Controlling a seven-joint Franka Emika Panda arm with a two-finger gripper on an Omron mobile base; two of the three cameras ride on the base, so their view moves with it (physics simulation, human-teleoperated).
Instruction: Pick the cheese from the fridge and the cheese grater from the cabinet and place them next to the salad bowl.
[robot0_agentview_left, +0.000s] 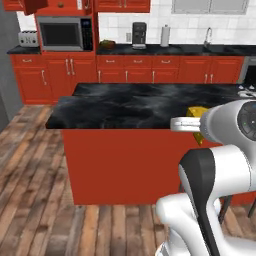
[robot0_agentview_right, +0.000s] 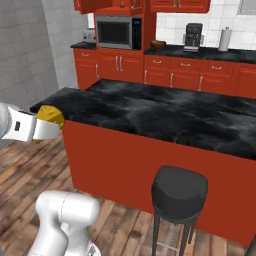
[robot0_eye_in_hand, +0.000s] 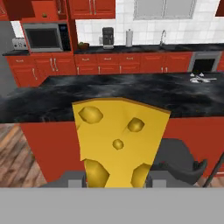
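Observation:
The cheese (robot0_eye_in_hand: 118, 140), a yellow wedge with holes, is held upright between my fingers, and my gripper (robot0_eye_in_hand: 118, 180) is shut on its lower part. From the base cameras the cheese (robot0_agentview_left: 197, 112) (robot0_agentview_right: 50, 115) pokes out of the gripper (robot0_agentview_left: 196, 125) (robot0_agentview_right: 46, 128) in front of the island's near edge, at about countertop height. The red upper cabinet (robot0_eye_in_hand: 43, 11) above the microwave stands open at the far back left. The cheese grater is out of view. A small pale thing (robot0_eye_in_hand: 199, 78) lies on the island's right end, too small to tell whether it is the salad bowl. A grey tiled wall shows at the far left.
A black-topped red island (robot0_agentview_left: 140, 105) stands straight ahead. A black stool (robot0_agentview_right: 179, 187) stands in front of it to my right. Along the back wall are a microwave (robot0_agentview_left: 62, 34), toaster (robot0_agentview_left: 28, 38), coffee machine (robot0_agentview_left: 139, 35), paper roll (robot0_agentview_left: 165, 36) and sink tap (robot0_agentview_left: 207, 36).

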